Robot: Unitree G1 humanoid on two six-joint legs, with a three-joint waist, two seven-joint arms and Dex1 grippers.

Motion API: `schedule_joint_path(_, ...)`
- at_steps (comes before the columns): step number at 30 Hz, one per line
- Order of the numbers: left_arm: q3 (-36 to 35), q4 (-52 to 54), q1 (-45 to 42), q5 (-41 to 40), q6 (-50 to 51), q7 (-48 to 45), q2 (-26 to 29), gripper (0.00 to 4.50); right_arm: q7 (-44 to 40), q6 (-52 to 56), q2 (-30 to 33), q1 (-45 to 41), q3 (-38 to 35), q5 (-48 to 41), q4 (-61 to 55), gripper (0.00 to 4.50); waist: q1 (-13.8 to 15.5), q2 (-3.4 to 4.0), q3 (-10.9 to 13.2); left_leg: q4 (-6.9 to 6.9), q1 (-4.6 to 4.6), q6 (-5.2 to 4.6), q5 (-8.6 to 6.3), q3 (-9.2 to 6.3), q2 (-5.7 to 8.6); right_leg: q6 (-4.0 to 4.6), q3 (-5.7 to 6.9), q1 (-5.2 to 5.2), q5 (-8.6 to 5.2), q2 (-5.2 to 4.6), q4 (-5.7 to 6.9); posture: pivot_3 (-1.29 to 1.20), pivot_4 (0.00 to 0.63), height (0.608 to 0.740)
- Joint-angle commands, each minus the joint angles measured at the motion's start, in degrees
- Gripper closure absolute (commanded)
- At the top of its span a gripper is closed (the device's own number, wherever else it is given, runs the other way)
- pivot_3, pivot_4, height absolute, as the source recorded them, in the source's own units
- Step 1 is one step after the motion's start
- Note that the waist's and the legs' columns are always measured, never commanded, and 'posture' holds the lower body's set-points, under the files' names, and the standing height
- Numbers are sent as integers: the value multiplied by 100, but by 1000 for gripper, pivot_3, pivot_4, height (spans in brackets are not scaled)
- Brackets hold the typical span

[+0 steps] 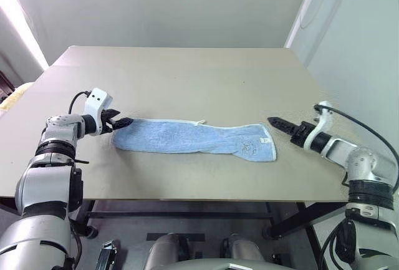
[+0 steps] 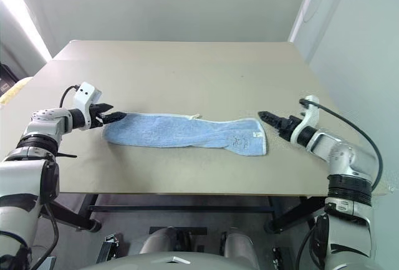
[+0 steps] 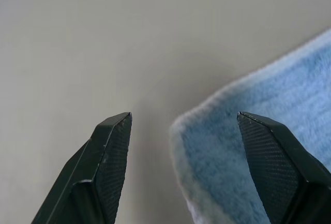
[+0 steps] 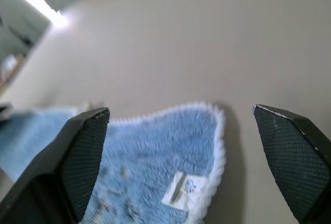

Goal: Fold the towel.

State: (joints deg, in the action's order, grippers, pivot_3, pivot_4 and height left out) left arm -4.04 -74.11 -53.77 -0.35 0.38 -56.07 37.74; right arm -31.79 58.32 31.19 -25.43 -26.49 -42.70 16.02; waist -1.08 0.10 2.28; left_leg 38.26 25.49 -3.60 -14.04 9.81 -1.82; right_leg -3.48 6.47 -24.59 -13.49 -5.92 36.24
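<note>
While the towel point(image 1: 194, 138) lies stretched in a long narrow strip across the middle of the frame on the beige surface point(image 1: 187, 77), both ends sit free, nothing pinned. It looks already doubled lengthwise, with the white edging and small loop along the upper edge and a white tag at the right end, so the crosswise fold is probably what is left.

Risks from here:
- The left end effector point(image 1: 122, 122) sits right at the towel's left tip; a regrasp could pinch only 1 layer, so the fold would peel apart on lifting.
- The right end of the towel is wider and skewed toward lower right; bringing the ends together as they lie would likely give a crooked stack.
- Fluffy terry drags on the surface, so a low carry could bunch the middle.
- The right end effector point(image 1: 278, 123) is clear of the cloth; closing from there would grab air.

Left end effector: spread wide, holding nothing; in the left wrist view the towel corner lies between its fingers point(image 3: 111, 157), whether touching I cannot tell.
Right end effector: spread wide, empty, just beside the towel's right end without contact, fingers point(image 4: 83, 157) straddling the tagged corner in the right wrist view.
</note>
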Motion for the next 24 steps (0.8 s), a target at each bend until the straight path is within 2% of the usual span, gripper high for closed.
schedule_joint_path(1,-141,358,-147,-231,-171,-688,-5,1024,425,1231,28,256,-1069,-1192,-766,14,18,-1,-1,-3,0,0,0,-1,0,1,0,0,0,-1,-1,0,0,735)
schedule_joint_path(3,-73,697,-64,-346,-115,-1295,-84,1024,895,2197,-146,476,-1699,-1889,-900,14,26,-4,-3,-6,1,1,0,-2,-1,2,0,-1,-1,-2,-2,0,0,735)
schedule_joint_path(7,197,1903,482,-519,116,-2179,-309,1024,1720,3149,-634,864,-2361,-2769,-1229,14,-20,11,-9,-12,-4,1,-1,0,0,7,-4,4,1,-4,-6,0,0,735)
schedule_joint_path(11,538,3268,1141,-623,364,-2531,-529,1024,2474,3386,-1007,1228,-2406,-3742,-1453,14,-121,33,-19,-22,-9,3,1,10,-1,9,-12,19,4,-1,-4,0,0,735)
schedule_joint_path(14,609,3590,1235,-648,470,-2396,-677,1024,3169,3159,-1130,1430,-2188,-4389,-1280,14,-147,32,-18,-21,-10,6,3,11,-3,8,-11,26,5,5,-3,0,0,735)
schedule_joint_path(21,735,3885,1253,-649,610,-2163,-919,1024,4159,2313,-1424,1208,-1438,-3867,-586,14,-174,28,-22,-15,-20,3,5,13,-4,4,-13,37,7,23,-3,0,0,735)
schedule_joint_path(24,776,3881,1244,-604,561,-2068,-902,1024,4280,1946,-1357,958,-1260,-3522,-244,14,-244,18,-28,-5,-33,0,7,13,-8,1,-20,50,20,33,-4,0,0,735)
